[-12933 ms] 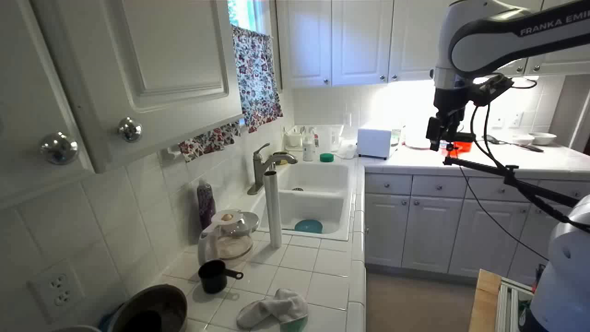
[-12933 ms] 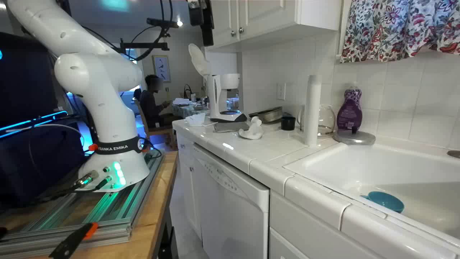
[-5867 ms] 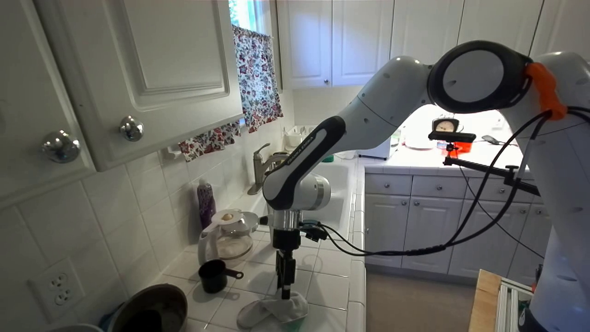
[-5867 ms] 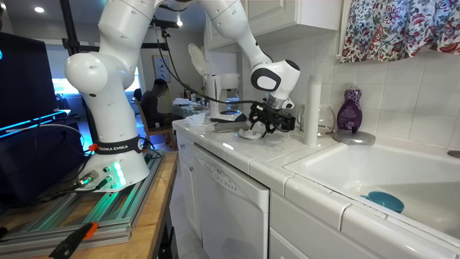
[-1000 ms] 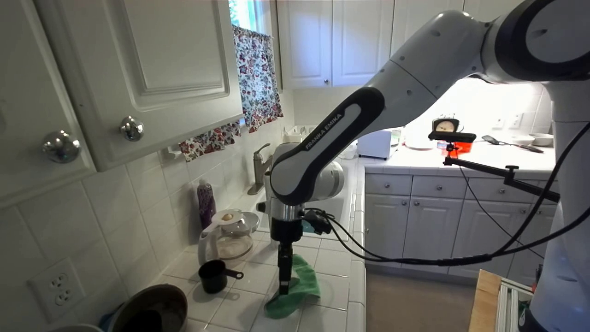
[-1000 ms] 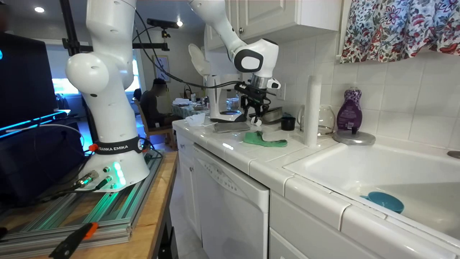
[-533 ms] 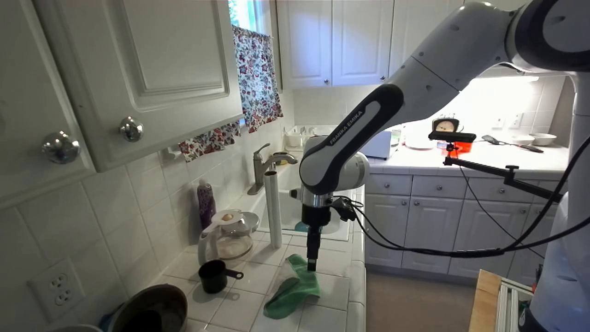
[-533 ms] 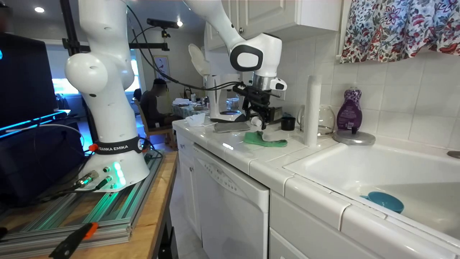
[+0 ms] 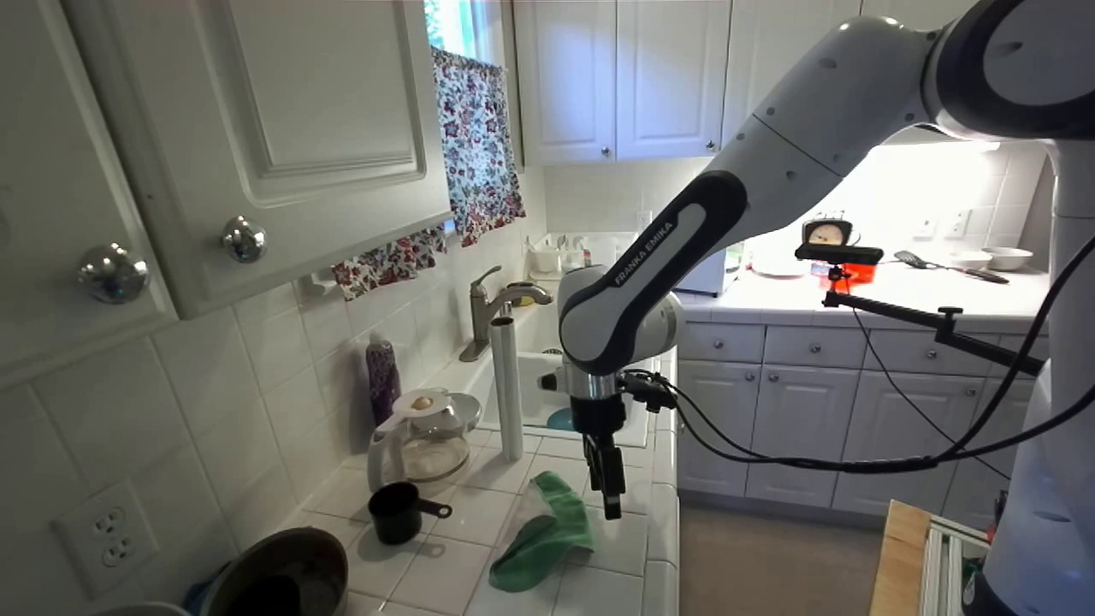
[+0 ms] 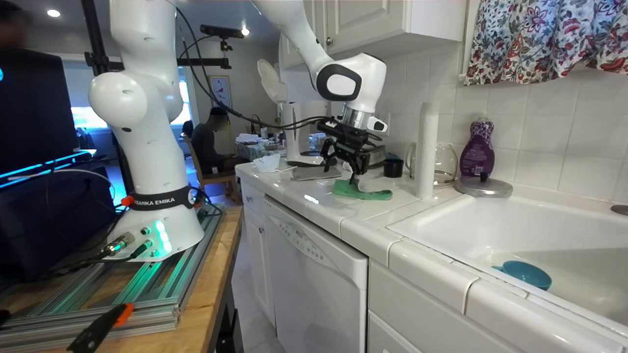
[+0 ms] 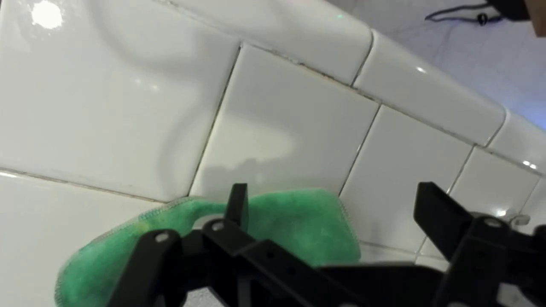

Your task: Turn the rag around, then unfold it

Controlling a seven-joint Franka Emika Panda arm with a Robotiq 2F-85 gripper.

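Near the jaws of the black gripper [image 11: 332,194], the rag [image 11: 305,226] is green, the tiles [image 11: 294,94] white; well apart from the jaws, the curtain [image 10: 549,41] is red-and-blue floral, the bottle [image 10: 477,152] purple.

We record the rag [image 9: 558,537] as matt, napped cloth with a stitched edge, and the counter tiles [image 11: 290,98] as smooth and glossy, their grout [image 11: 326,76] rough-looking. Metal: we find the faucet [image 9: 481,322] satin, the cabinet knobs [image 9: 113,273] polished to a mirror shine. We also log clear glass in the carafe [image 9: 438,453], matt fabric in the curtain [image 10: 544,39], smooth wood along the workbench [image 10: 211,274], a glossy sink [image 10: 539,223], and a matt finish on the gripper [image 11: 335,204].
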